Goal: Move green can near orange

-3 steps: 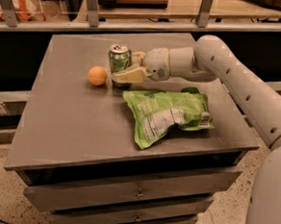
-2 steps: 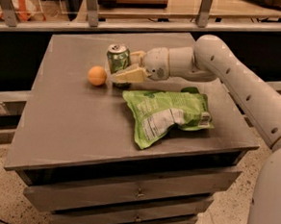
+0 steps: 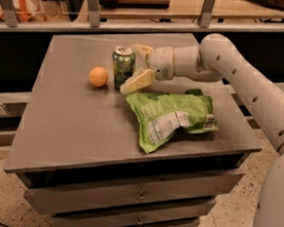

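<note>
The green can (image 3: 122, 65) stands upright on the grey table (image 3: 82, 126), toward the back and left of centre. The orange (image 3: 98, 77) lies just left of it, a small gap apart. My gripper (image 3: 130, 68) reaches in from the right at can height. It is open, with one pale finger (image 3: 138, 80) in front of the can's right side and the other finger (image 3: 141, 50) behind it. The fingers straddle the can's right side, close to it, and whether they touch it cannot be told.
A flat crinkled green chip bag (image 3: 173, 116) lies right of centre, just in front of my arm (image 3: 242, 78). The table stands on a drawer cabinet (image 3: 126, 197). A railing and shelf (image 3: 138, 22) run behind the table's far edge.
</note>
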You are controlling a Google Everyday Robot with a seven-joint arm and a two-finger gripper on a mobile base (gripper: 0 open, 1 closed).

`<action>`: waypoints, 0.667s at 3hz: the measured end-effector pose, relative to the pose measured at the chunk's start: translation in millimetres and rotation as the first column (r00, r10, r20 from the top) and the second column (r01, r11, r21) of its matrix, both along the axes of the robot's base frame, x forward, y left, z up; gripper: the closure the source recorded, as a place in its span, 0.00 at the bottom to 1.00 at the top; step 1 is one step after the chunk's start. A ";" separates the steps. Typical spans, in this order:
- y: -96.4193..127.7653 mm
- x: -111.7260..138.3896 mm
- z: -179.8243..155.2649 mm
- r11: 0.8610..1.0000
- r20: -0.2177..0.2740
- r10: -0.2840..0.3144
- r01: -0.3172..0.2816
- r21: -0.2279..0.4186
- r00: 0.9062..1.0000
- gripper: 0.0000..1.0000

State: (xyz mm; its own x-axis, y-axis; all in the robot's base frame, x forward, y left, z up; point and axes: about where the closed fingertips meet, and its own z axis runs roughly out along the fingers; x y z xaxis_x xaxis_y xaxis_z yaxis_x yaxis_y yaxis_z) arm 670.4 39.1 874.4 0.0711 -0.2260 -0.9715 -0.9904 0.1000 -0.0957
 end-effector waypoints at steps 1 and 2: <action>-20.5 8.3 5.1 0.999 0.005 -0.034 0.034 -0.006 0.999 0.00; -51.7 22.0 13.3 0.993 0.021 -0.117 0.118 -0.007 0.993 0.00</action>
State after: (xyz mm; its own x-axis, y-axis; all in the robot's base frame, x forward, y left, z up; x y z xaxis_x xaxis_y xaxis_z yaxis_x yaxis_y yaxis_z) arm 692.4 -12.5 887.7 0.0638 -0.2424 -0.9681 -0.9696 0.2146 -0.1176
